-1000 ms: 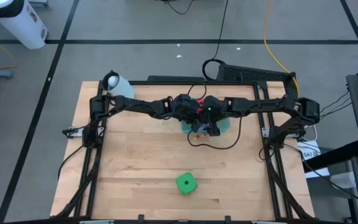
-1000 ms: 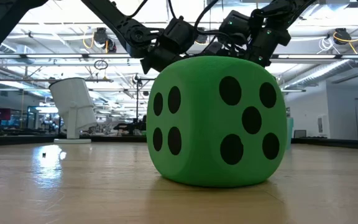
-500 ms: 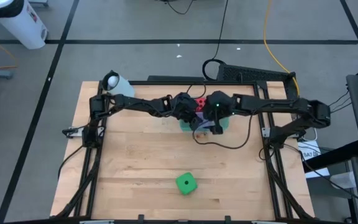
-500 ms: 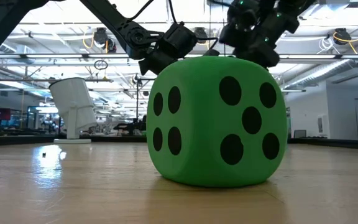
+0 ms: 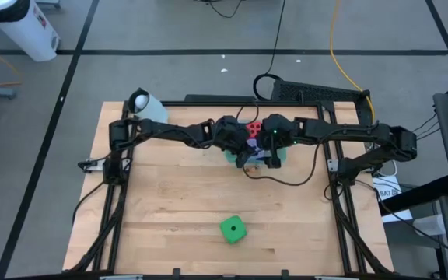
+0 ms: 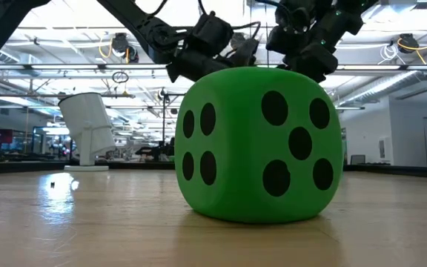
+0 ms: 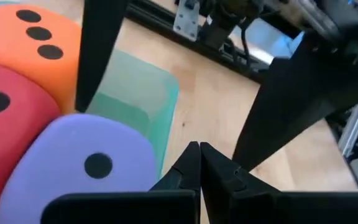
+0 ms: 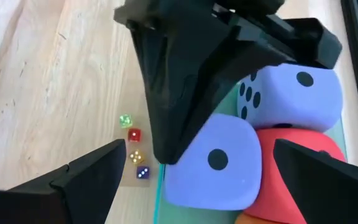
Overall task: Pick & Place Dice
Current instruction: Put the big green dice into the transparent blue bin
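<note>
A big green die (image 5: 232,229) (image 6: 262,144) rests on one face on the near part of the table, far from both grippers. A translucent green tray (image 7: 138,93) holds an orange die (image 7: 36,43), a red die (image 7: 8,118) (image 5: 252,127) and two purple dice (image 8: 213,162) (image 8: 297,93). Both arms meet above the tray at the table's far middle. My left gripper (image 7: 197,163) is shut and points mostly sideways above the nearer purple die (image 7: 86,168). My right gripper (image 8: 199,148) is open and hovers above the tray, its fingers standing on either side of the left gripper. My left gripper's shut fingertips (image 8: 166,152) point mostly sideways, well above the tray's edge. They touch neither the die nor the tray.
Several tiny translucent dice (image 8: 132,146) lie on the wood beside the tray. A white cup-like thing (image 5: 142,105) stands at the far left corner. A black cable (image 5: 286,177) hangs in a loop from my right arm, above the table. Bare wood lies around the green die.
My right gripper has risen, so the red die in the tray now shows from above. My left gripper has risen slightly. The green die has kept still.
</note>
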